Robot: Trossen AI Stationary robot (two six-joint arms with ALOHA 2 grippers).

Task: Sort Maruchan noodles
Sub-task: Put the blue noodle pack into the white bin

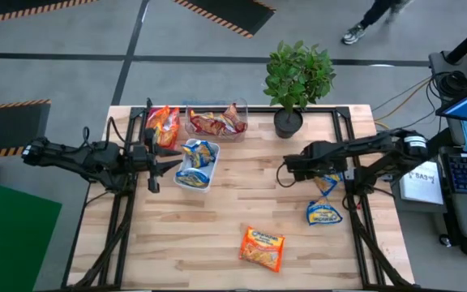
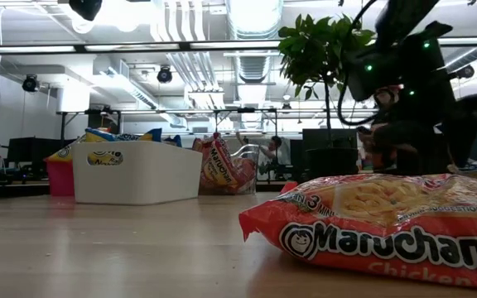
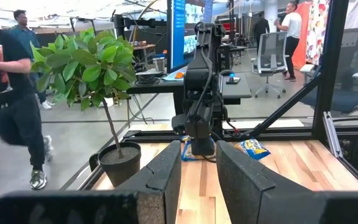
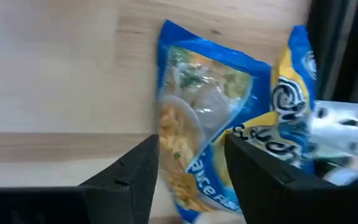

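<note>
My right gripper [image 4: 191, 177] is open and points down over a blue-and-yellow noodle packet [image 4: 197, 124] lying flat on the table's right side [image 1: 327, 186]. A finger stands on each side of that packet in the right wrist view. A second blue-and-yellow packet [image 4: 291, 93] lies beside it [image 1: 323, 213]. An orange Maruchan packet [image 1: 262, 247] lies flat near the near edge and fills the lower right of the low view [image 2: 379, 219]. My left gripper [image 1: 154, 166] is open and level beside the white tray [image 1: 186, 180], holding nothing [image 3: 197, 171]. My right gripper stands open over the blue-and-yellow packet from above, pointing down. I cannot tell whether its fingertips touch the packet.
The white tray [image 2: 139, 174] holds blue-and-yellow packets, the red tray [image 1: 154, 122] orange ones, and the clear tray [image 1: 215, 136] red-brown ones. A potted plant [image 1: 297, 77] stands at the far edge. Bare wood lies in the table's middle. People move in the room beyond.
</note>
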